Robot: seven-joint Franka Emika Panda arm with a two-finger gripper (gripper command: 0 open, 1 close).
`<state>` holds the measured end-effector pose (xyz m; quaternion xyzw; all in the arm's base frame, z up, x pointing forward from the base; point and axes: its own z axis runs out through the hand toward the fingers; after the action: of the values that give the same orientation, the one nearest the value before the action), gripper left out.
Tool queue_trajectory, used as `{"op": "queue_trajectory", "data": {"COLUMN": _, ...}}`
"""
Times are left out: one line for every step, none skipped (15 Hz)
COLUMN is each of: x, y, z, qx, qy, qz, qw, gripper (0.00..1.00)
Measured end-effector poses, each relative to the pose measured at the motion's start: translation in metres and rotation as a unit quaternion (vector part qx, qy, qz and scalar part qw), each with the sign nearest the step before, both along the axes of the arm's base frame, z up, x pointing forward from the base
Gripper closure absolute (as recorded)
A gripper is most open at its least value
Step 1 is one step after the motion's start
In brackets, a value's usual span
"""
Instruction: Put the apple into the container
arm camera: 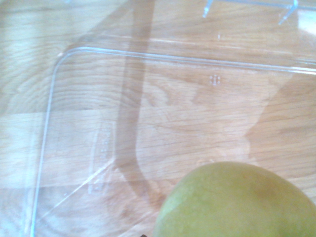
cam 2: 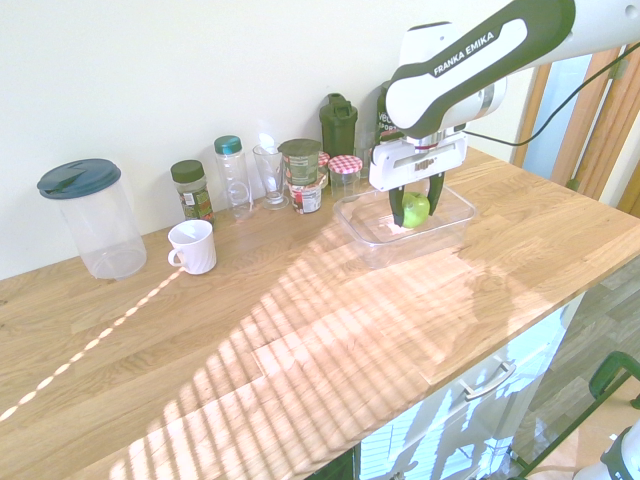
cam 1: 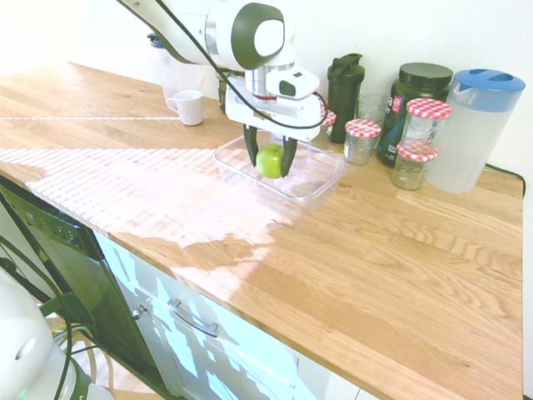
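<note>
My gripper (cam 1: 269,160) (cam 2: 413,210) points straight down and is shut on the green apple (cam 1: 270,160) (cam 2: 415,209), one dark finger on each side of it. The apple hangs inside the clear rectangular container (cam 1: 321,188) (cam 2: 455,226), low over its floor; whether it touches the floor I cannot tell. In the wrist view the apple (arm camera: 237,202) fills the lower right, and the container's clear bottom and rounded corner (arm camera: 57,61) spread across the wooden counter behind it.
Behind the container stand jars with red-checked lids (cam 1: 362,139), a dark shaker bottle (cam 1: 345,83), a dark tub (cam 1: 414,108) and a blue-lidded pitcher (cam 1: 476,129). A white mug (cam 1: 188,107) (cam 2: 192,246) sits further along the counter. The counter's front edge (cam 1: 208,287) drops to drawers.
</note>
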<state>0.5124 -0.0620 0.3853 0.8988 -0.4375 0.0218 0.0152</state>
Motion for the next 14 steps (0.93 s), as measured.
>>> {"op": "queue_trajectory", "data": {"x": 0.002, "y": -0.005, "z": -0.007, "qx": 0.0, "qy": -0.003, "qz": -0.003, "qw": 1.0, "gripper": 0.0}}
{"op": "queue_trajectory", "data": {"x": 0.003, "y": -0.008, "z": -0.013, "qx": 0.0, "qy": -0.002, "qz": -0.006, "qw": 1.0, "gripper": 0.0}}
{"op": "queue_trajectory", "data": {"x": 0.004, "y": -0.01, "z": -0.018, "qx": 0.0, "qy": 0.0, "qz": -0.008, "qw": 1.0, "gripper": 0.0}}
{"op": "queue_trajectory", "data": {"x": 0.005, "y": -0.011, "z": -0.021, "qx": 0.0, "qy": 0.0, "qz": -0.009, "qw": 1.0, "gripper": 0.0}}
{"op": "queue_trajectory", "data": {"x": 0.005, "y": -0.012, "z": -0.024, "qx": 0.0, "qy": 0.001, "qz": -0.01, "qw": 1.0, "gripper": 0.0}}
{"op": "queue_trajectory", "data": {"x": 0.005, "y": -0.012, "z": -0.025, "qx": 0.0, "qy": 0.002, "qz": -0.01, "qw": 1.0, "gripper": 0.0}}
{"op": "queue_trajectory", "data": {"x": 0.005, "y": -0.013, "z": -0.025, "qx": 0.0, "qy": 0.002, "qz": -0.01, "qw": 1.0, "gripper": 0.0}}
{"op": "queue_trajectory", "data": {"x": 0.005, "y": -0.013, "z": -0.025, "qx": 0.0, "qy": 0.002, "qz": -0.011, "qw": 1.0, "gripper": 0.0}}
{"op": "queue_trajectory", "data": {"x": 0.005, "y": -0.014, "z": -0.024, "qx": 0.0, "qy": 0.001, "qz": -0.011, "qw": 1.0, "gripper": 0.0}}
{"op": "queue_trajectory", "data": {"x": 0.006, "y": -0.014, "z": -0.023, "qx": 0.0, "qy": 0.0, "qz": -0.011, "qw": 1.0, "gripper": 0.0}}
{"op": "queue_trajectory", "data": {"x": 0.007, "y": -0.014, "z": -0.022, "qx": 0.0, "qy": -0.002, "qz": -0.012, "qw": 1.0, "gripper": 0.0}}
{"op": "queue_trajectory", "data": {"x": 0.008, "y": -0.014, "z": -0.019, "qx": -0.001, "qy": -0.004, "qz": -0.012, "qw": 1.0, "gripper": 0.0}}
{"op": "queue_trajectory", "data": {"x": 0.008, "y": -0.014, "z": -0.015, "qx": -0.001, "qy": -0.008, "qz": -0.011, "qw": 1.0, "gripper": 0.0}}
{"op": "queue_trajectory", "data": {"x": 0.009, "y": -0.013, "z": -0.006, "qx": -0.001, "qy": -0.014, "qz": -0.01, "qw": 1.0, "gripper": 0.0}}
